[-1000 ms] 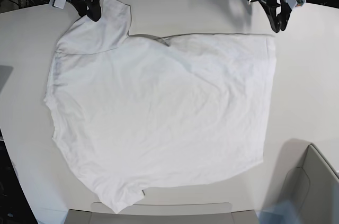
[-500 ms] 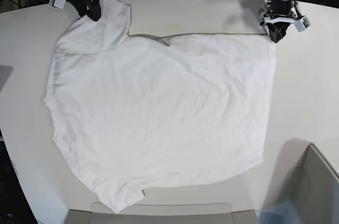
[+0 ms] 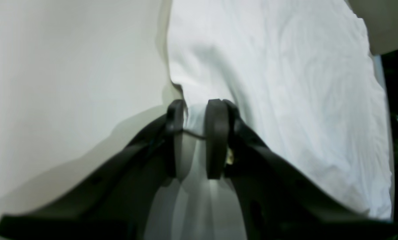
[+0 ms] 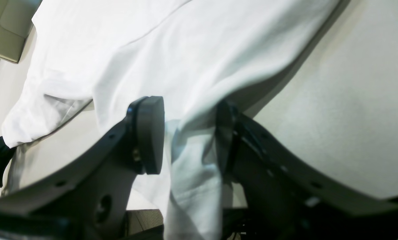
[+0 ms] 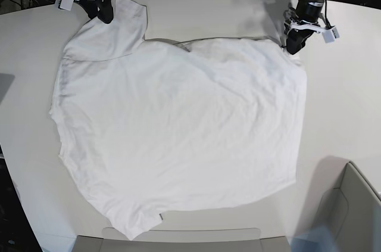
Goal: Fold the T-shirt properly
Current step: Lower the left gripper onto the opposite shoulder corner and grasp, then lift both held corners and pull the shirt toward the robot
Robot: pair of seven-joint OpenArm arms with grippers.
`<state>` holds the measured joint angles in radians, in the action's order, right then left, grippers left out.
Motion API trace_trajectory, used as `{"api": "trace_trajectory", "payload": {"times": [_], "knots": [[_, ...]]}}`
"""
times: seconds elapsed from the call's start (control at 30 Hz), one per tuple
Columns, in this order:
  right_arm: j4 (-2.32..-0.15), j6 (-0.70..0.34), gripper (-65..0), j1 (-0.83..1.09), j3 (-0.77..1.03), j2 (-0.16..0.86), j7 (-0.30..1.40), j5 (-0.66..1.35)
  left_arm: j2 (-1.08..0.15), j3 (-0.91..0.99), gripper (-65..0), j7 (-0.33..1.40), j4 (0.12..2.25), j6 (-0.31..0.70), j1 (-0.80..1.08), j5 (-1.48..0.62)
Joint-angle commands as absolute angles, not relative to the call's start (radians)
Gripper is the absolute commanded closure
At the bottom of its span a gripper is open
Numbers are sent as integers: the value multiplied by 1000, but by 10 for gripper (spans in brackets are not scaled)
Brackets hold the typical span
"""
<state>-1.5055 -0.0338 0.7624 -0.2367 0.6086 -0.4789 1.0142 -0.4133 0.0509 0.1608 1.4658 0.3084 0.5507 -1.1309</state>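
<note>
Start at the far left corner: your right gripper (image 5: 102, 14) has its jaws around the sleeve end of the T-shirt (image 5: 178, 133), yet the right wrist view shows a wide gap, with the cloth (image 4: 192, 66) draped loosely through it rather than pinched. I cannot tell whether it truly grips. If you lift now, that sleeve may slide straight out — the fabric is soft and nothing seems to squeeze it.

The shirt itself lies spread flat on the table (image 5: 196, 11), stretching from that hand across and toward the near edge, wrinkled through the middle.

At the far right corner, your left gripper (image 5: 293, 42) is closed on the hem corner; in its wrist view the pads (image 3: 216, 133) stand close together with a thin ridge of cloth (image 3: 285, 83) between them. The bite looks shallow, right at the fabric's edge — a quick pull could strip it free.

Uneven holds are the main risk: one corner rises, the other stays, and the fold goes crooked. A grey bin (image 5: 351, 204) sits near the shirt's near-right side; a dragged hem could catch it.
</note>
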Motion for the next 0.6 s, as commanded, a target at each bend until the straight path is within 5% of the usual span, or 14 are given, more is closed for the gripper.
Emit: {"api": "trace_trajectory", "payload": {"times": [0.0,0.57], "knots": [[-1501,-1,-254,779,-237,621,-424,1026,-423,56,-136,177,1481,329,536,-1139],[-1503,-1,-253,765,-243,621,-424,1024,-427,170,-136,308,1497,375,532,-1224]]}}
